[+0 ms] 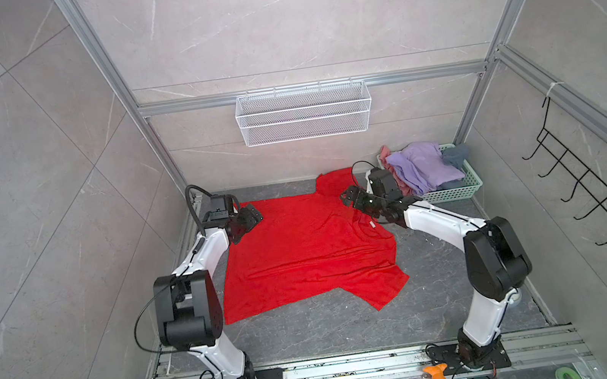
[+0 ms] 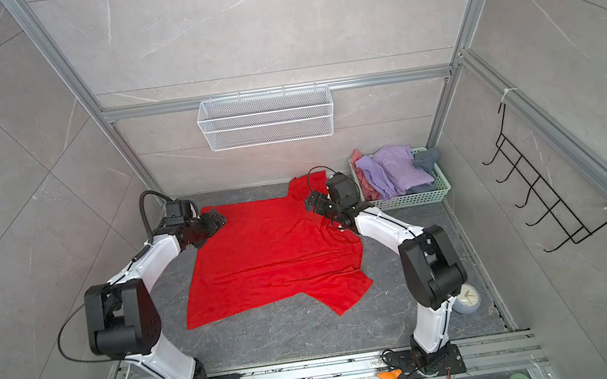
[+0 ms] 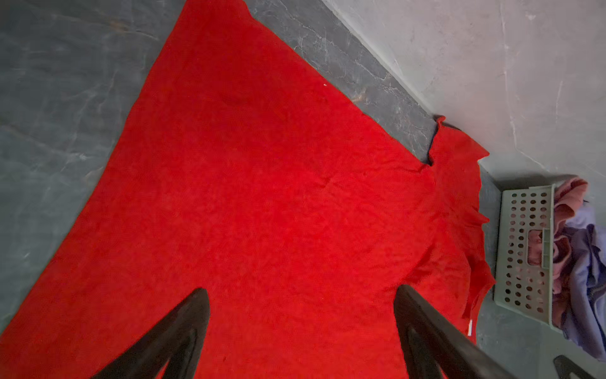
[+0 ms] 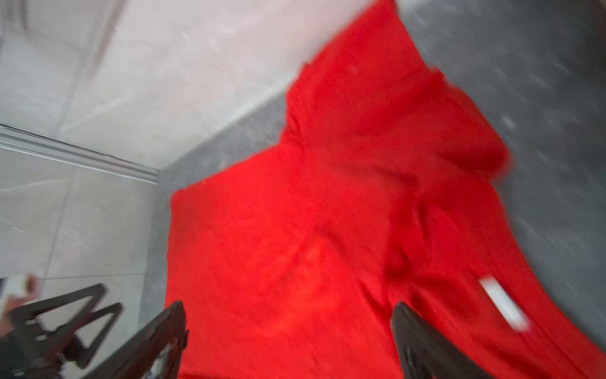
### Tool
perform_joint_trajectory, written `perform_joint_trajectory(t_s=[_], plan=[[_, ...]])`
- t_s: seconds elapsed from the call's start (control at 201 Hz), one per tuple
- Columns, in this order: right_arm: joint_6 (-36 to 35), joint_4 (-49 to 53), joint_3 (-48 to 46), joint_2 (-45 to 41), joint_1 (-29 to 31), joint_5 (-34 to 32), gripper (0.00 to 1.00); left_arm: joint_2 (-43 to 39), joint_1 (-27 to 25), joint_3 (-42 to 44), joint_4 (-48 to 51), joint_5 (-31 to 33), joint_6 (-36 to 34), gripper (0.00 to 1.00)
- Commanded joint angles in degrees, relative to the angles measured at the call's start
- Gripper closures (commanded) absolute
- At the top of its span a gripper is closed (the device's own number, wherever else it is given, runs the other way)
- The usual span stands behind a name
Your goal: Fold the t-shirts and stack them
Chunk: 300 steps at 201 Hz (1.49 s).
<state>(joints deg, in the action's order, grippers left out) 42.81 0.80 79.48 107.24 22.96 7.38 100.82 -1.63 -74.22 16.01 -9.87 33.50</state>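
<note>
While both claws hang spread and empty, notes on the lay. Red t-shirt (image 1: 302,254) lies flat on the table (image 1: 333,334): hem to my left, collar to my right, one sleeve toward the back wall, one toward me. Left claw (image 1: 255,216) is above the far hem corner. Right claw (image 1: 347,197) is above the far shoulder, beside the far sleeve. Lavender t-shirt (image 1: 418,167), pink t-shirt (image 1: 385,156) and dark grey t-shirt (image 1: 457,156) are heaped in the green basket (image 1: 453,192), far right corner.

My read: first lengthwise fold. To do it well, pinch both layers at each end, lift level, keep the edge taut and carry it toward me. Creases near the collar want smoothing first. Right wrist view is blurred, so contact there is unconfirmed.
</note>
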Motion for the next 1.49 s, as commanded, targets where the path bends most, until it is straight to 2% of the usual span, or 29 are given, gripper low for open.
perform_joint_trajectory(t_s=[0.0, 0.144, 0.274, 0.473, 0.637, 0.831, 1.026, 1.165, 1.334, 1.489], plan=[[-1.60, -1.11, 7.17, 8.28, 0.06, 2.22, 0.02, 7.27, 0.02, -6.19, -0.45, -2.08, -1.90, 0.10], [-1.19, -1.47, 17.61, 17.70, 0.07, 3.78, 0.03, 15.76, 0.00, -14.13, -0.85, -3.87, -1.04, 0.10], [-0.98, 2.37, 24.22, 23.96, 0.01, 3.44, 0.05, 19.75, 0.05, -16.46, -1.32, -3.47, 0.76, 0.10], [-0.25, 8.48, 23.57, 26.11, 0.07, 1.96, 0.06, 21.03, 0.13, -13.79, -0.85, -2.36, 1.69, 0.10], [-1.33, 9.60, 15.32, 22.76, 0.07, 1.49, 0.06, 19.48, 0.23, -7.98, -1.77, -1.57, 2.22, 0.10], [-1.79, 7.66, 1.29, 15.60, 0.07, 1.41, 0.06, 15.73, 0.55, 1.07, -3.12, -0.94, 2.79, 0.10], [-0.38, 3.38, -15.28, 5.02, 0.07, 1.41, 0.07, 7.17, 0.57, 14.58, -6.49, -0.57, 4.91, 0.11], [-0.60, 2.63, -23.30, -2.75, 0.07, 0.99, 0.07, -0.14, 0.46, 22.84, -7.95, -0.50, 5.68, 0.11], [-4.94, 4.23, -23.30, -8.73, 0.12, 0.13, 0.06, -8.66, 0.46, 23.86, -5.17, -0.20, 2.61, 0.13], [-9.81, 7.18, -13.32, -7.56, 0.08, -2.00, 0.06, -11.37, 0.48, 17.00, -1.90, -0.43, -1.44, 0.13]])
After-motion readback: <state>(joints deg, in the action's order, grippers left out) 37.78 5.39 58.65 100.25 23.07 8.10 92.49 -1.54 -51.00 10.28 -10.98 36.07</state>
